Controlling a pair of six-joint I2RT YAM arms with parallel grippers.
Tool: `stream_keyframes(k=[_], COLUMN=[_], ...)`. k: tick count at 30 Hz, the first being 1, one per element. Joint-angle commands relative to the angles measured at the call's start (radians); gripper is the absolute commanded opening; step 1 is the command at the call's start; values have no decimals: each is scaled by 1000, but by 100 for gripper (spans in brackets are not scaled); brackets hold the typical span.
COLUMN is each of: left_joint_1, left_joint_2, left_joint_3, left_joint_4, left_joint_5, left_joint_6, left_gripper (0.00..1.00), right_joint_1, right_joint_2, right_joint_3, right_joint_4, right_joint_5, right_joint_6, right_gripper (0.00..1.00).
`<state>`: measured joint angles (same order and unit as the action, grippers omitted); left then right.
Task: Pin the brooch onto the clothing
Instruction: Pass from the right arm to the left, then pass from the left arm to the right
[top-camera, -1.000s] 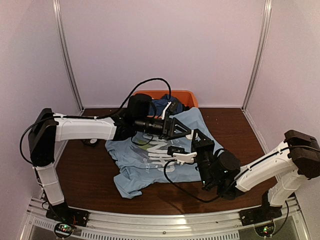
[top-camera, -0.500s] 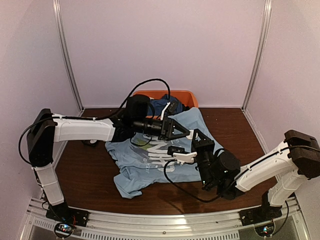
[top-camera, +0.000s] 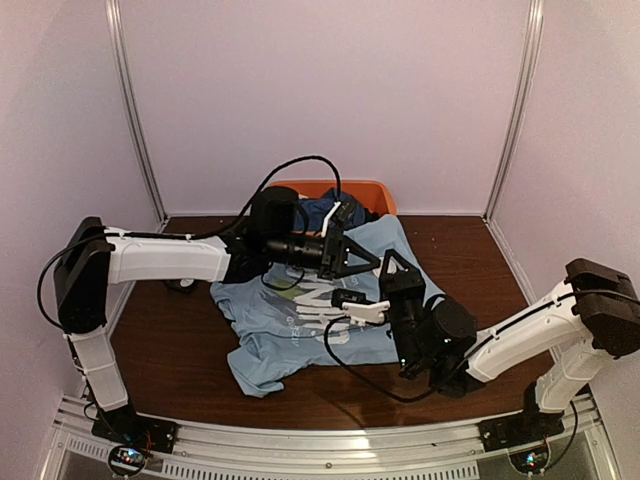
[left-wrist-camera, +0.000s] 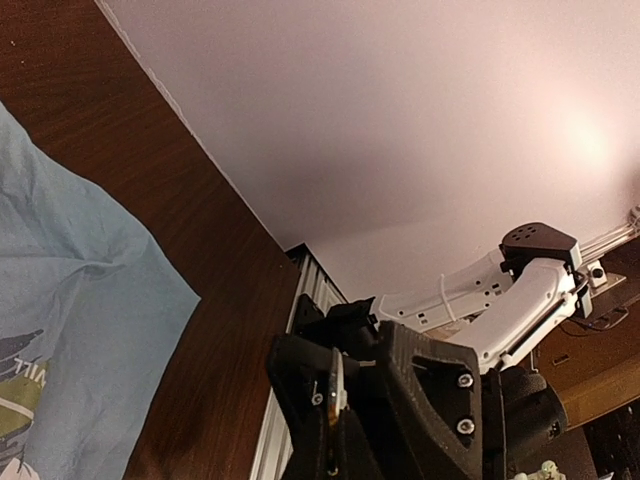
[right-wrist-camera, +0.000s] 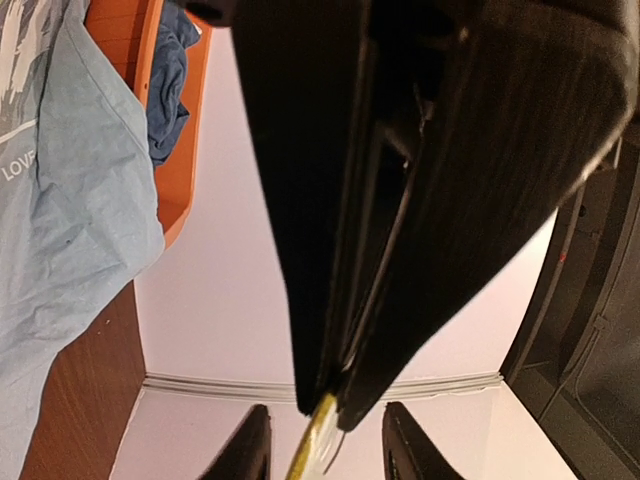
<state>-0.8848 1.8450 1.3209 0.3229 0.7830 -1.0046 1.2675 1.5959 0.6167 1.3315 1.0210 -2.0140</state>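
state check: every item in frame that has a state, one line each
left gripper: shut on the brooch
brooch: held edge-on, not pinned yet
right gripper: open, the brooch showing in its gap
T-shirt: lying rumpled on the table, print up
dark blue garment: bunched in the orange bin

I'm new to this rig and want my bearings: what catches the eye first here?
The black left gripper and right gripper meet nose to nose above a light blue printed T-shirt spread mid-table. A thin gold-edged disc sits at their meeting point. Behind, an orange bin holds a dark blue garment.
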Motion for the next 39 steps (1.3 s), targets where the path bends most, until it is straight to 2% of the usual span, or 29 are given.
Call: stream_keyframes(k=[1,3,4,9,11,12,14,17,18,19,20,22,27,31,35,39], left_joint_1=[-3,-1,3,27,40,46,55,62,63,63,63,63,63,63,63,62], left_joint_2=[10,1,-5,-48,-72,-85,-111,-149,-160,-172,-183,-200,-221,-223,-218,-216], left_joint_3=[22,18,17,-1,-16,-25,-43,-69,-72,-75,-84,-105,-199,-277,-347,-392], left_joint_4=[89,100,103,104,97,91,84,67,52,34,27,32,132,251,406,499], left_joint_5=[12,0,-6,-58,-90,-105,-139,-186,-204,-221,-234,-246,-232,-213,-178,-153], left_joint_6=[14,18,22,61,94,111,143,180,196,215,233,255,265,247,196,170], left_gripper=[0,0,0,0,0,0,0,0,0,0,0,0,0,0,0,0], right_joint_1=[-1,-2,-2,-2,-2,-2,-2,-11,-25,-46,-92,-157,-271,-346,-435,-568], right_joint_2=[7,2,-2,-64,-123,-161,-263,-443,-504,-557,-601,-660,-678,-610,-533,-487], right_joint_3=[45,56,56,3,-29,-44,-66,-26,8,39,56,71,132,173,208,159], right_joint_4=[367,367,367,360,281,193,-88,-637,-835,-994,-1095,-1195,-1292,-1251,-1194,-1012], right_joint_5=[20,43,52,78,96,104,107,28,-43,-179,-288,-504,-979,-1261,-1453,-1648], right_joint_6=[-10,31,52,176,313,400,634,1134,1327,1482,1612,1780,2007,2236,2389,2574], right_gripper=[49,79,85,98,100,100,100,100,100,100,100,100,100,96,90,82])
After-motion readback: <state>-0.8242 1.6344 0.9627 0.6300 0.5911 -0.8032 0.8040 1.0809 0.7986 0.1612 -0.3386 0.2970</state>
